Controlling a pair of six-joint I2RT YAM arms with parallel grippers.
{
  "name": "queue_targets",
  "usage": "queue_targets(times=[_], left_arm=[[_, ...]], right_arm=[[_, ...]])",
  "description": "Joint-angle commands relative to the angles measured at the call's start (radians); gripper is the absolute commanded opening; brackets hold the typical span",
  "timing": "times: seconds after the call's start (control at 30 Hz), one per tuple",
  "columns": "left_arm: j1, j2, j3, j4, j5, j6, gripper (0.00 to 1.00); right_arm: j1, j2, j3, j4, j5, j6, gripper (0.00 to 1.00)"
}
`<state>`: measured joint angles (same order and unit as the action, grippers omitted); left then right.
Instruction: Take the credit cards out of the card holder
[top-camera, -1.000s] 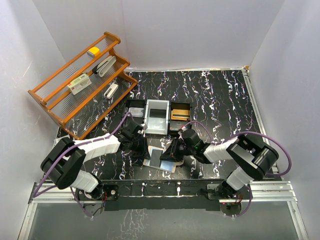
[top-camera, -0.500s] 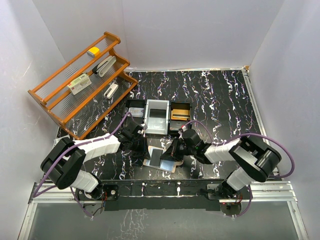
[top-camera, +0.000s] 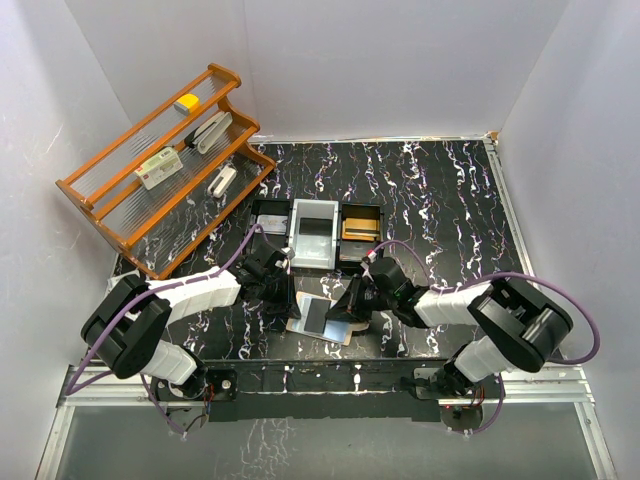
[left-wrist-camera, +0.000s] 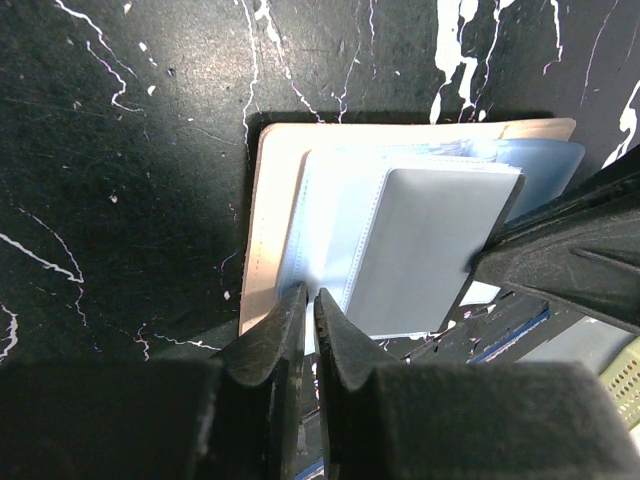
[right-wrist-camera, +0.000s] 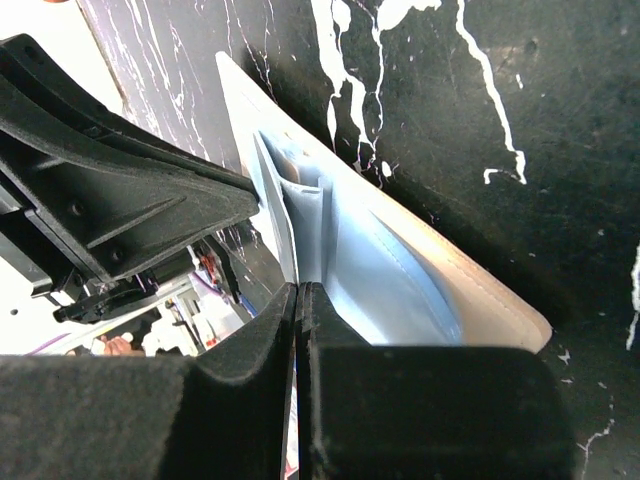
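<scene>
As you look at the lower centre of the overhead view, the beige leather card holder (top-camera: 318, 318) lies open and flat, with one smooth grey-blue card (left-wrist-camera: 430, 250) in its clear sleeve (left-wrist-camera: 335, 240). Your left gripper (left-wrist-camera: 311, 300) presses on the holder's pale blue inner face. Your right gripper (right-wrist-camera: 297, 292) is closed, its tips against the sleeve. Farther up, a three-compartment tray (top-camera: 297, 235) holds orange-brown cards (top-camera: 359, 228).

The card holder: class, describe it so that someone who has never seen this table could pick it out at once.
On the black, white-veined table, look just in front of the three-compartment tray, toward the near edge. The card holder lies open there. Its beige cover and pale blue-grey sleeves set it apart from the tray's black and grey boxes.
</scene>
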<state>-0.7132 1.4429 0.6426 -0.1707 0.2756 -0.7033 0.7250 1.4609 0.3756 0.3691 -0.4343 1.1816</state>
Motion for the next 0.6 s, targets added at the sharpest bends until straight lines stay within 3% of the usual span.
queue_targets(times=[0.0,0.47,0.57], left_arm=[[-0.007,0.008,-0.015,-0.078,-0.041,0.019,0.08],[-0.008,0.007,-0.011,-0.076,-0.039,0.019,0.08],[-0.008,-0.015,0.012,-0.095,-0.046,0.019,0.12]], right_arm=[[-0.021,-0.04,0.0,-0.005,-0.026,-0.022,0.0],[-0.083,-0.121,-0.007,-0.135,-0.04,-0.085,0.0],[-0.084,-0.107,-0.001,-0.133,-0.038,-0.08,0.0]])
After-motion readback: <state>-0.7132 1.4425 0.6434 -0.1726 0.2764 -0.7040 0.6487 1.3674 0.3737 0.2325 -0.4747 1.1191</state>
